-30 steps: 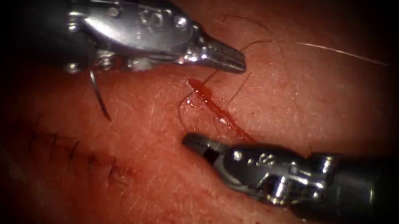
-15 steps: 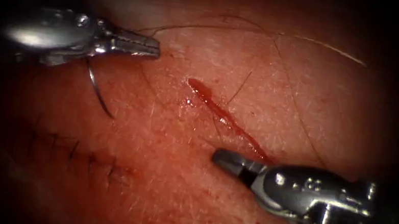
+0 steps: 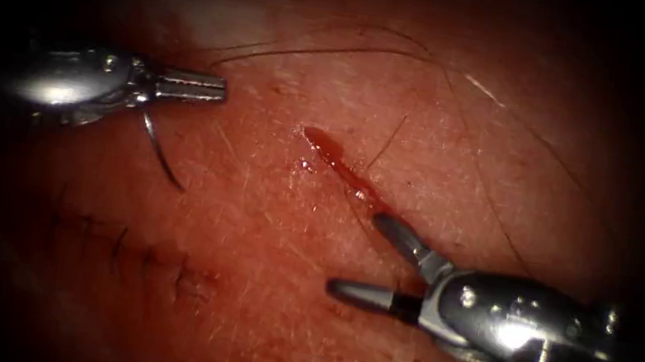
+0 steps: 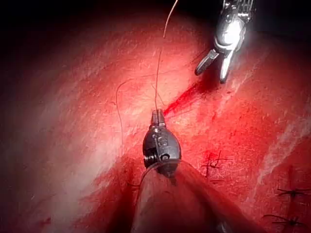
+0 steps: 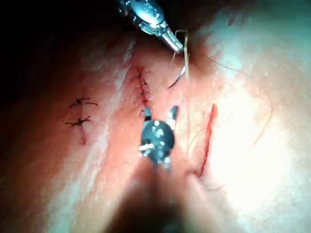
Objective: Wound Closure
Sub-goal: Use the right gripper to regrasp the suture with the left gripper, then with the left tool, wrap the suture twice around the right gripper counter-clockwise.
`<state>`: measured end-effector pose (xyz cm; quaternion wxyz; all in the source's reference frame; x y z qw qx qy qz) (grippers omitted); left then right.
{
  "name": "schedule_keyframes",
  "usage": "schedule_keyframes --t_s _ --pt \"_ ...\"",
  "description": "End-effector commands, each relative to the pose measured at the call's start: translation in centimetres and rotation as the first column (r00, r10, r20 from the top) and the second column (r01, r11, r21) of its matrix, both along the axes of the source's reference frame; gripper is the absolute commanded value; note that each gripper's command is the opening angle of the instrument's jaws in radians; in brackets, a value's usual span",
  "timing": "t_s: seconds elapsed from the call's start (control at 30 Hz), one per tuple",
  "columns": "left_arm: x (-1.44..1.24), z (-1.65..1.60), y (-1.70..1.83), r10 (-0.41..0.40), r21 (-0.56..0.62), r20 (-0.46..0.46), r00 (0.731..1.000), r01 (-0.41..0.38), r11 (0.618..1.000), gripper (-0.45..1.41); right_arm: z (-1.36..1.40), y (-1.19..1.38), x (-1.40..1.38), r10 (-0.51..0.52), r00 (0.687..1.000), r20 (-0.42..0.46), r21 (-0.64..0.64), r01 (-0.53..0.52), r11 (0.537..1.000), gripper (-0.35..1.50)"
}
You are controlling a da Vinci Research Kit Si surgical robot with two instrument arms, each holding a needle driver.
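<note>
Needle [image 3: 160, 153] is lying curved on the tissue [image 3: 266, 232], at approx 9 o'clock from the cut [image 3: 355, 184] and well apart from it, just below the L tool [image 3: 216, 90]. Can't tell whether its tip is sitting in the tissue. L tool is clamping the thread [image 3: 332, 47] w/ jaws fully closed, tip pointing to 3 o'clock. The thread is arcing away toward 2 o'clock, above the cut. R tool [image 3: 356, 254] is hovering at the cut's 5 o'clock end w/ jaws spread wide, gripping nothing. Its upper jaw is pointing at 11 o'clock along the cut. Red fluid [image 3: 323, 146] is pooling in the cut. An older stitched line [image 3: 122, 250] is sitting at 6 o'clock from the needle.
</note>
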<state>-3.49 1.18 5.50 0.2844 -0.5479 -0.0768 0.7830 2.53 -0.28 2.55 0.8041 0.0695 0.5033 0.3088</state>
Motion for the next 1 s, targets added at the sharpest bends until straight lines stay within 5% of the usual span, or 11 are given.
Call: schedule_keyframes --t_s 0.03,0.17,0.3,0.37,0.43,0.47,1.0 --pt "-0.06 0.06 -0.05 -0.001 0.004 0.007 1.000 0.001 1.000 -0.45 -0.01 -0.04 -0.01 -0.017 1.000 -0.006 -0.001 0.017 1.000 1.36" --pt "-0.07 0.05 -0.07 -0.001 -0.003 0.040 0.999 0.001 1.000 -0.45 -0.11 0.00 -0.13 -0.044 0.999 -0.023 -0.006 0.044 0.999 1.38" --pt "-0.10 0.03 -0.09 0.001 -0.016 0.099 0.995 0.000 1.000 -0.45 -0.15 0.06 -0.25 -0.060 0.998 -0.030 -0.003 0.060 0.998 1.18" --pt "-0.14 0.02 -0.10 0.004 -0.023 0.131 0.991 -0.001 1.000 -0.45 -0.12 0.09 -0.27 -0.063 0.997 -0.036 -0.005 0.063 0.998 0.72" --pt "-0.21 0.01 -0.10 0.005 -0.017 0.161 0.987 -0.002 1.000 -0.45 -0.06 0.13 -0.26 -0.074 0.997 -0.022 -0.003 0.074 0.997 -0.15" --pt "-0.25 0.01 -0.11 0.009 -0.019 0.173 0.985 -0.006 1.000 -0.45 -0.02 0.16 -0.25 -0.082 0.997 -0.014 -0.012 0.082 0.997 -0.35" --pt "-1.04 0.22 0.21 0.032 0.037 0.412 0.911 -0.052 0.998 -0.45 0.80 0.14 0.43 -0.202 0.979 0.021 -0.029 0.203 0.979 -0.35"
